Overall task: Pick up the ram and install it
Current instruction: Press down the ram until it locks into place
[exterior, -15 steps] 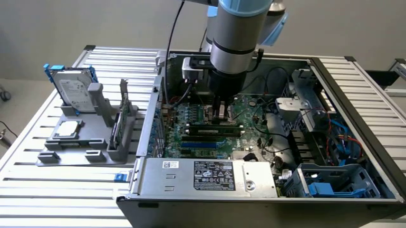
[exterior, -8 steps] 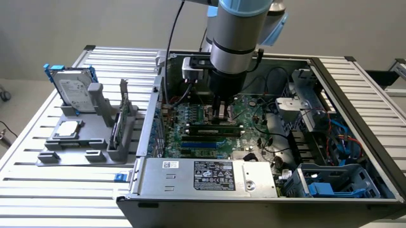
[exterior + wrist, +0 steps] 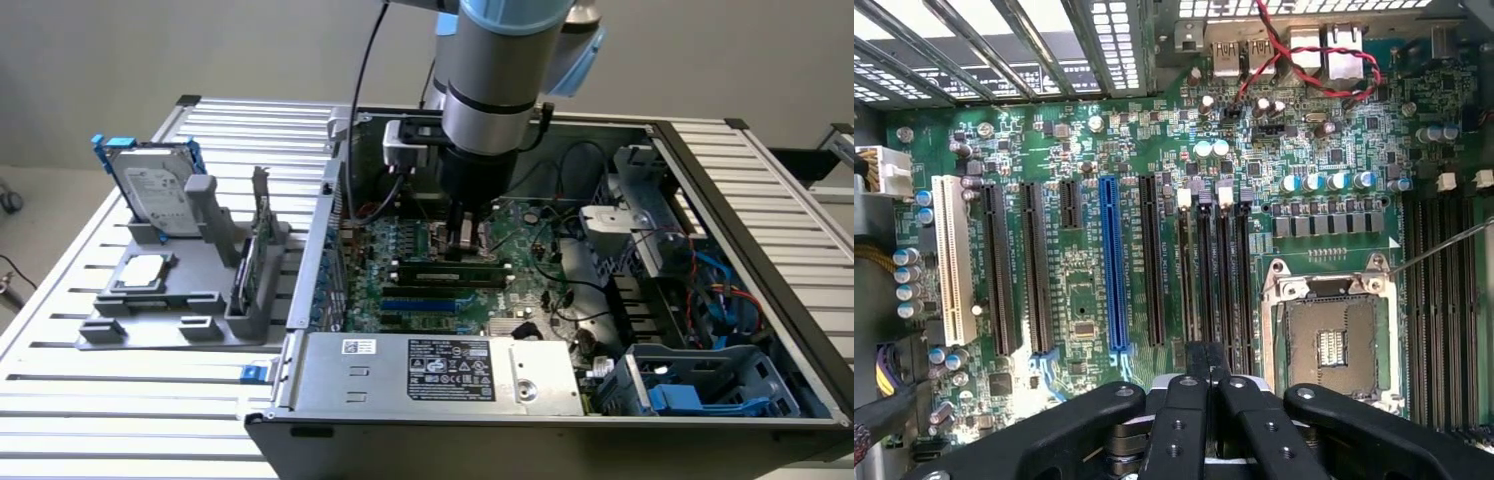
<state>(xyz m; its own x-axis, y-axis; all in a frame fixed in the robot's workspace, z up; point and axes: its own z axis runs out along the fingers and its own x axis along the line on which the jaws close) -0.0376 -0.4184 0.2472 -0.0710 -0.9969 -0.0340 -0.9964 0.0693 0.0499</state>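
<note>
My gripper (image 3: 466,240) reaches down into the open computer case (image 3: 747,200), over the green motherboard (image 3: 400,240). Its black fingers are shut, and nothing shows between them. In the wrist view the gripper (image 3: 1204,356) hovers right over the row of black memory slots (image 3: 1216,270) beside the CPU socket (image 3: 1332,340). The ram (image 3: 454,268), a long dark stick, lies along the slot row just in front of the gripper. It looks set in a slot, but I cannot tell if it is fully seated or touched by the fingers.
A grey fixture (image 3: 160,310) on the slatted table at the exterior view's left holds a silver hard drive with blue rails (image 3: 154,190) and a chip (image 3: 144,272). The power supply box (image 3: 427,368), cables (image 3: 601,300) and a drive cage (image 3: 707,385) crowd the case.
</note>
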